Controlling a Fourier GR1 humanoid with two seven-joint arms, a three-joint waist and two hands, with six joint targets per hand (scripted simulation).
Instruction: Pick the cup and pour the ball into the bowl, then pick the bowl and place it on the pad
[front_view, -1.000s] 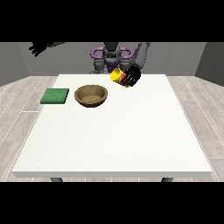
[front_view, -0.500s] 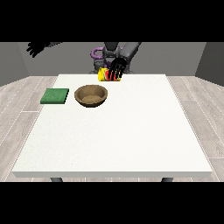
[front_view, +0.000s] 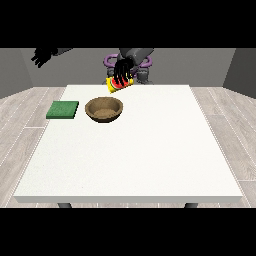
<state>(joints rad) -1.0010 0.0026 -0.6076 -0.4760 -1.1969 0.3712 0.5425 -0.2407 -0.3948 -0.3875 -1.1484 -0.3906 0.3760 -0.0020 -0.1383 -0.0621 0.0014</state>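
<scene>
I see the hand (front_view: 121, 71) gripping a tilted cup (front_view: 120, 84) over the white tabletop (front_view: 130, 155); wood-plank floor (front_view: 227, 120), grey walls (front_view: 200, 65).

Bowl (front_view: 104, 109) wood-like (matt); pad (front_view: 63, 109) perhaps cloth.

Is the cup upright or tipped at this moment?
Tipped. The cup, held in the hand near the view's middle, leans down toward the bowl. Whether the ball is inside it, I cannot tell.

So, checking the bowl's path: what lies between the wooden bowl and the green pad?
Only bare table between bowl and pad, front view.
</scene>
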